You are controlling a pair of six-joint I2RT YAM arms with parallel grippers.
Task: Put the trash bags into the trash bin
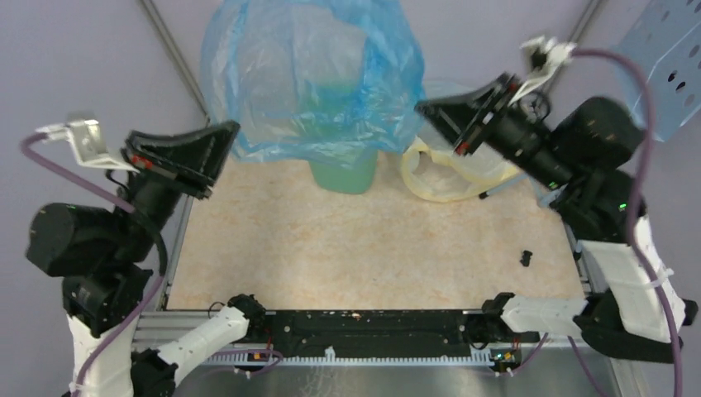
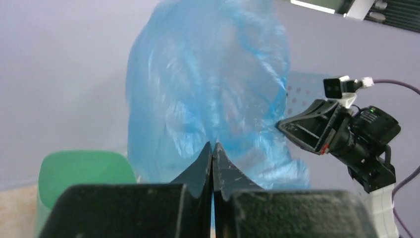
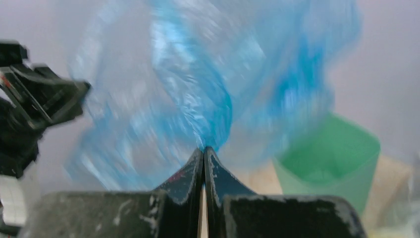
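A translucent blue trash bag (image 1: pixel 310 78) hangs spread between my two grippers above the mint-green trash bin (image 1: pixel 347 174), covering most of the bin. My left gripper (image 1: pixel 233 128) is shut on the bag's left edge. My right gripper (image 1: pixel 420 106) is shut on its right edge. In the left wrist view the closed jaws pinch the bag (image 2: pixel 208 99), with the bin (image 2: pixel 74 171) at lower left. In the right wrist view the jaws pinch the blurred bag (image 3: pixel 198 84), and the bin (image 3: pixel 332 163) stands at lower right.
A clear yellowish plastic bag (image 1: pixel 446 174) lies right of the bin. A pale-blue perforated metal panel (image 1: pixel 670 62) stands at the far right corner. A small black part (image 1: pixel 526 257) lies on the table near the right arm.
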